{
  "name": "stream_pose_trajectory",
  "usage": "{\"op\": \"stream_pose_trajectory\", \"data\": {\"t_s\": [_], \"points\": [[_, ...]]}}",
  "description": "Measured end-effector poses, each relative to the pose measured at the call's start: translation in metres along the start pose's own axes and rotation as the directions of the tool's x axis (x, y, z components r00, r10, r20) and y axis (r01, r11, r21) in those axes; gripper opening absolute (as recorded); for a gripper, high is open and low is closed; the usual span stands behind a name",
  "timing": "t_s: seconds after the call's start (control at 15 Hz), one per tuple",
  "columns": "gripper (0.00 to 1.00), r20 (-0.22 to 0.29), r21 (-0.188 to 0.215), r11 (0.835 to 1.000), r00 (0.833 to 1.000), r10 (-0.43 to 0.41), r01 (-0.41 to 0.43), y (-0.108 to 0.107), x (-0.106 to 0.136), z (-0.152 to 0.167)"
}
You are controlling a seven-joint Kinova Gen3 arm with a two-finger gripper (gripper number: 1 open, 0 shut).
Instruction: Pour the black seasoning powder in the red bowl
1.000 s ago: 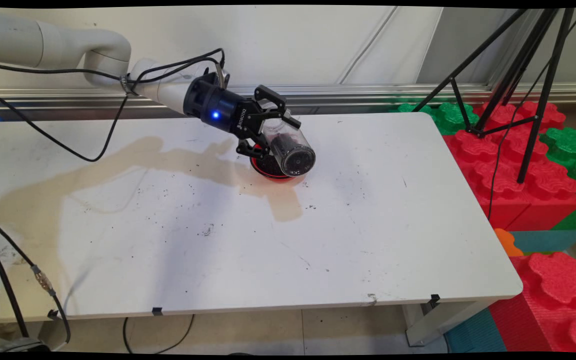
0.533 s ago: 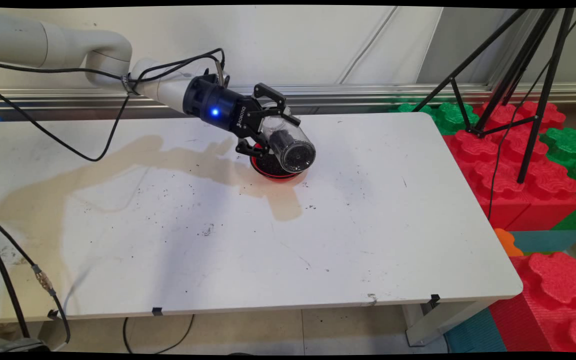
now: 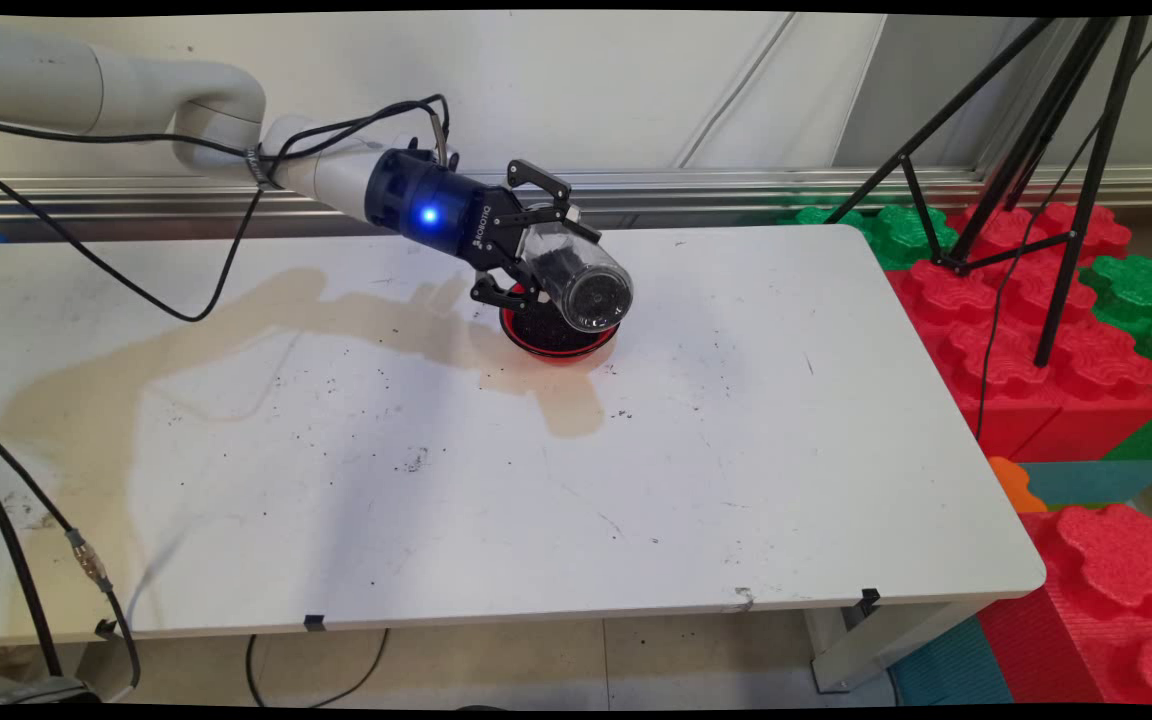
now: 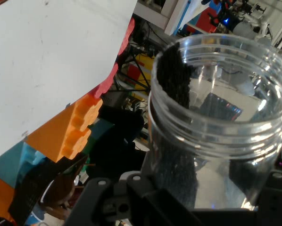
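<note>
- white table [image 3: 736, 480] is stained and speckled with dark grains; foam blocks [image 3: 1046, 340] and a tripod [image 3: 1036, 130] stand at its right.
- red dish [image 3: 558, 340] of dark grains lies on the far middle of the table.
- clear jar [image 3: 584, 278] is clenched by the gripper [image 3: 536, 250], tilted above the dish, grains inside.
- jar mouth is best kept over the dish, the tilt gentle.
</note>
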Motion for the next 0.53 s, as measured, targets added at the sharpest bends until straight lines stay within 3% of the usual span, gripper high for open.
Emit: {"op": "stream_pose_trajectory", "data": {"t_s": [0.53], "points": [[0.00, 0.006, -0.016, 0.998, 0.998, -0.058, 0.059, 0.0029, 0.0010, 0.0003]]}}
